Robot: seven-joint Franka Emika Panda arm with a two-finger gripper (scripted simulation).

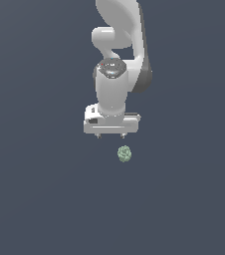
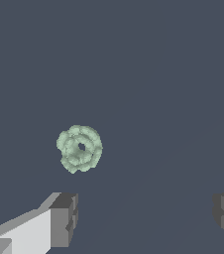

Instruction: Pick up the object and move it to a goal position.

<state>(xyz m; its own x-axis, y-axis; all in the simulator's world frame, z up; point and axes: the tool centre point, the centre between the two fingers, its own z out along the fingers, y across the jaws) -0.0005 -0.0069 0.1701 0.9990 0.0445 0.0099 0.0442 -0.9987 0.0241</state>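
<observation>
Because the small, bumpy, pale grey-green lump [image 1: 124, 153] lies off-centre of the white gripper [image 1: 110, 135], its fingers [image 2: 63, 218] are spread wide, poised for alignment before descent.

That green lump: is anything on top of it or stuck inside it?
Nothing sits on the green lump; the open gripper is apart from it. The wrist view shows a small dark hollow at its middle. Its underside is hidden.

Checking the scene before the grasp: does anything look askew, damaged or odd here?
Nothing stands out. The pale green bumpy lump lies whole on the plain grey surface, apart from the open gripper, whose fingers are spread wide and not around it.
</observation>
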